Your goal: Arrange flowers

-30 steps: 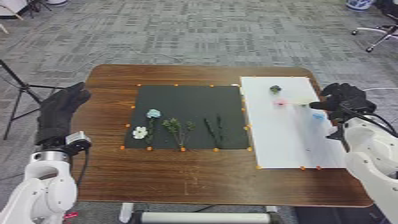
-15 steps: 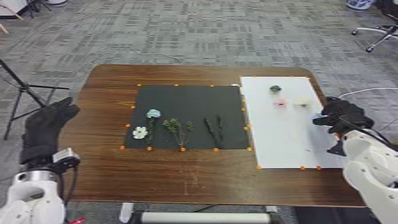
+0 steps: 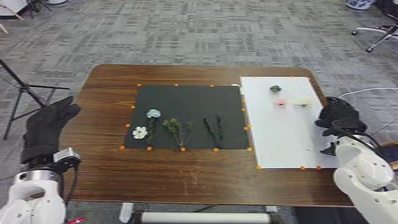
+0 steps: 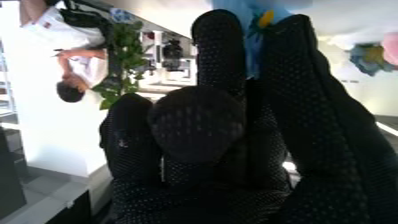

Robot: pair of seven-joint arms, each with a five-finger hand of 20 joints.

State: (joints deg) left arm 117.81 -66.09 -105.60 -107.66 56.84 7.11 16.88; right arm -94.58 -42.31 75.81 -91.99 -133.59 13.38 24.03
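Two black-gloved hands: left hand [image 3: 44,126], fingers straight; right hand [image 3: 341,117], fingers extended, a blue flower with yellow detail [image 4: 252,50] visible between them, grip indeterminable.

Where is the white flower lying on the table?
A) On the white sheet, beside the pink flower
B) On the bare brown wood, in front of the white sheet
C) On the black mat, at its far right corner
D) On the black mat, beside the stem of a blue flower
D: the white flower lies on the black mat, near its left edge, just left of the blue flower's stem.
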